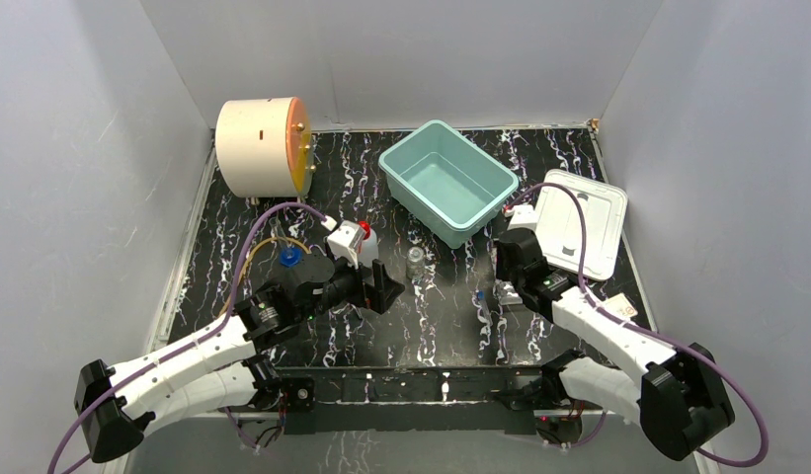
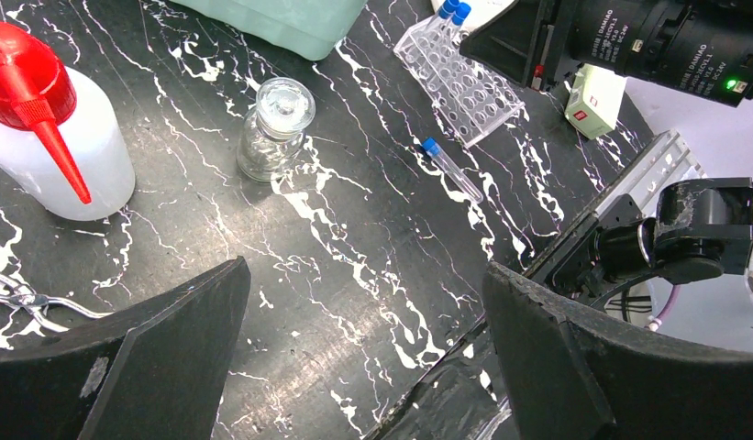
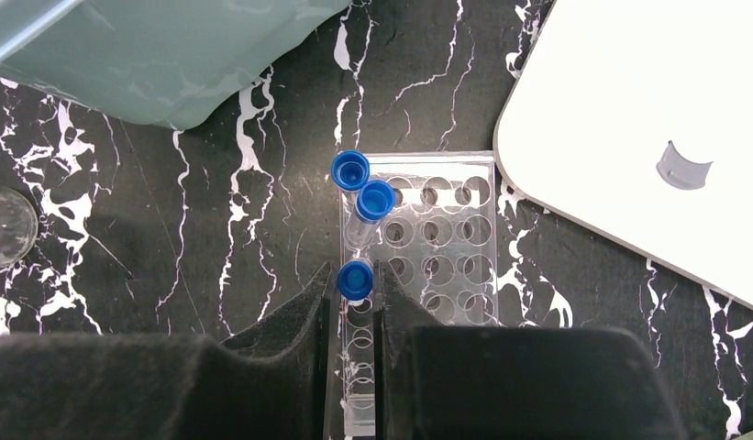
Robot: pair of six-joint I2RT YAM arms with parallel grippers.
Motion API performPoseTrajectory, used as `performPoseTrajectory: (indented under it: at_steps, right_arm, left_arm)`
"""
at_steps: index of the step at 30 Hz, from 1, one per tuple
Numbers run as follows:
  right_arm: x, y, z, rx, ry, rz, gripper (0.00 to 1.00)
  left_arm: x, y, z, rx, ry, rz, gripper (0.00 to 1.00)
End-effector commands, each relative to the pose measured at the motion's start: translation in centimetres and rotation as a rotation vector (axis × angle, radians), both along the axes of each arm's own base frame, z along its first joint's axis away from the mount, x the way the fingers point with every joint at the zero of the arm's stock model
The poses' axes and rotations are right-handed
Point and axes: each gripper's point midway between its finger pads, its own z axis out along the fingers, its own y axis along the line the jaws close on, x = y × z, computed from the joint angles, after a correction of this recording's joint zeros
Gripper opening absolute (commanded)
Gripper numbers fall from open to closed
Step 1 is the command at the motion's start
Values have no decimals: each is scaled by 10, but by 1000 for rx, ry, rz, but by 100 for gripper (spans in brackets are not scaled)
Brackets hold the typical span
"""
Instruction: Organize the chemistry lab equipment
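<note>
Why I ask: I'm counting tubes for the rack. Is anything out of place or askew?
One blue-capped tube lies flat on the table, apart from the clear tube rack; in the rack, a second blue-capped tube leans askew.

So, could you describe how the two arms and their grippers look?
Both the left arm and the right arm have white links between black joint housings. A purple cable runs along each. A small green light glows on the right arm. The left gripper and right gripper have broad black fingers with matte, wedge-shaped tips.
</note>
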Motion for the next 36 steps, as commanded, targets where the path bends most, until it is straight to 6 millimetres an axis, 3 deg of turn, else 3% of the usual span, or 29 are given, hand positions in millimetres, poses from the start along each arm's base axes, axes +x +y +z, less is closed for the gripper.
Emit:
performPoseTrajectory:
  at_steps: [1, 6, 12, 20, 25, 30, 36]
  right_arm:
    - [12, 5, 8, 3, -50, 6, 17]
    - [7, 8, 5, 34, -20, -1, 25]
    - [-2, 3, 14, 58, 19, -52, 54]
    - [-12, 6, 43, 92, 60, -46, 65]
    - [-34, 16, 47, 143, 164, 12, 63]
    - [-57, 35, 24, 147, 295, 86, 47]
    - [-69, 51, 5, 94, 329, 90, 46]
  left_arm:
    - [3, 6, 4, 2, -25, 18, 98]
    - [3, 7, 5, 2, -28, 20, 98]
    - [3, 5, 6, -6, -25, 13, 98]
    - [3, 0, 6, -26, -5, 11, 98]
    - [1, -3, 0, -41, 30, 12, 98]
    - [2, -6, -5, -55, 42, 18, 98]
    - [4, -5, -7, -50, 42, 29, 98]
